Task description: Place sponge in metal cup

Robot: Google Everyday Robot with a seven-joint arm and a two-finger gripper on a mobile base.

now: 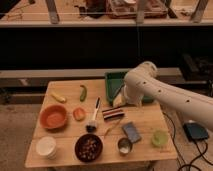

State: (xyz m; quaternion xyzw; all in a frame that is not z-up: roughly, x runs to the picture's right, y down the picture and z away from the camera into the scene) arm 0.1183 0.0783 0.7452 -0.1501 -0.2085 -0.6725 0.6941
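Note:
The blue-grey sponge [131, 131] lies flat on the wooden table [65, 86] at the front right. The small metal cup [124, 145] stands just to its front left, close to the table's front edge. My white arm comes in from the right and bends over the table's right back part. My gripper [118, 101] hangs near the front left corner of the green tray, above the dark striped object [114, 113], well behind the sponge. It holds nothing that I can see.
A green tray [114, 82] sits at the back right. An orange bowl [53, 116], a white paper cup [46, 147], a dark bowl of nuts [89, 147], a pale green cup [159, 138], a brush [93, 116], a green pepper [83, 92], a banana [58, 97] and an orange fruit [79, 113] stand around.

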